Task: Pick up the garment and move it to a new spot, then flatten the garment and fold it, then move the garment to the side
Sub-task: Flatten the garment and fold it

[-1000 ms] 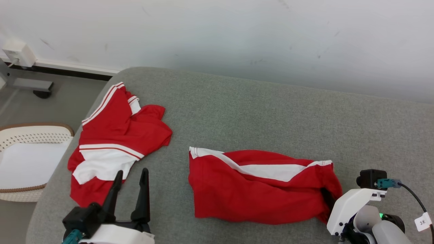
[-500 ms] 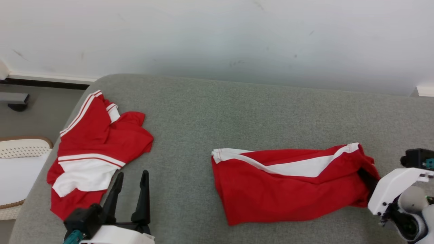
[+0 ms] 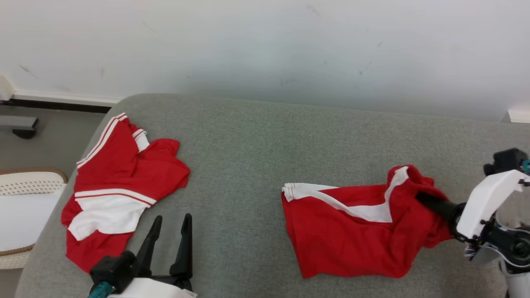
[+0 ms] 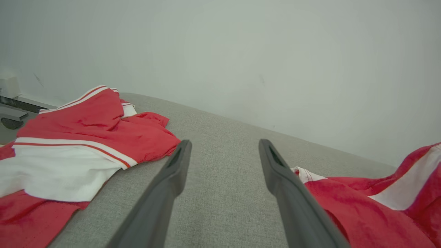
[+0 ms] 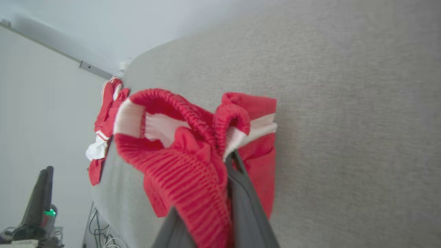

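step: pick-and-move | red white-striped fabric shorts (image 3: pixel 352 244) right on grey padded surface (image 3: pixel 256 136), waistband (image 5: pixel 186 179) end raised | right tool (image 3: pixel 424 198) clamped on waistband | left tool (image 3: pixel 172 218) parted, empty | next: likely carried to new spot, then released

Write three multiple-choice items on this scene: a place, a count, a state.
1. Where is the white basket? A) past the grey cushion's left edge B) on the cushion C) against the wall
2. How many red-and-white garments are there? A) one B) two C) three
3. The left gripper is: A) shut on cloth B) open, empty C) shut, empty
Answers: 1 A, it sits off the cushion at left. 2 B, a crumpled garment at left, shorts at right. 3 B, its fingers stand apart over bare cushion.
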